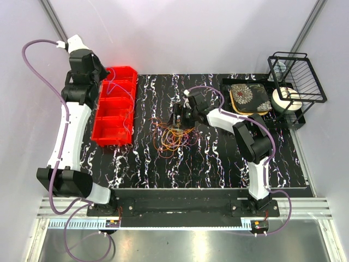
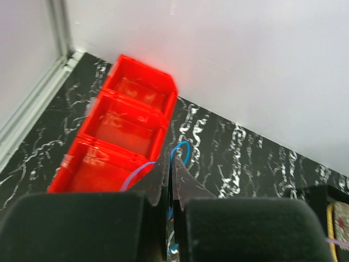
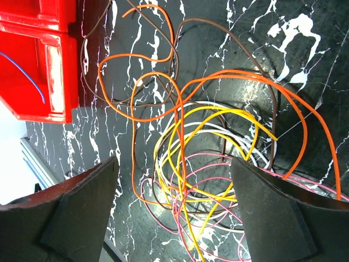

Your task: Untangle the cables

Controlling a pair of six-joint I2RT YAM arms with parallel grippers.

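Observation:
The cables lie in a loose tangle of orange, yellow, pink, white and brown loops on the black marbled mat. My right gripper hovers just behind the tangle. In the right wrist view it is wide open and empty, with the loops on the mat between its fingers. My left gripper is over the far end of the red bin. In the left wrist view it is shut on a thin blue cable that loops out past the fingertips beside the bin.
A blue wire lies in the red bin. A black wire rack, a white roll and a flower-patterned pad stand at the back right. Grey walls close in the back and sides.

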